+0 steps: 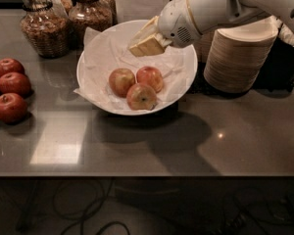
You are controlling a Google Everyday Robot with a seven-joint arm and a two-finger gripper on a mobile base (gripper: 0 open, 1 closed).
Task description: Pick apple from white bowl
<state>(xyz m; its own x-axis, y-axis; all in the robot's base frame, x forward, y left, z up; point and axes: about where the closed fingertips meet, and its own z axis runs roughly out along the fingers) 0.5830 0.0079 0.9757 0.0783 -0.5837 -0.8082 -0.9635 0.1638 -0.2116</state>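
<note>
Three look-alikes sit bunched and touching in the white bowl (191, 70), which stands toward the far edge of the surface (137, 146), about midway along it. In the camera view, the end effector (146, 45) hangs over the bowl's far side, apart from the fruit and with nothing visibly in it; it is partly open, though I cannot tell whether the fingers are moving. The apple (150, 78) closest to it is the rear right one of the cluster, lying just below it and toward the near edge, so I judge the coming move to be a short descent, and the round fruit offers no long axis to align with.
</note>
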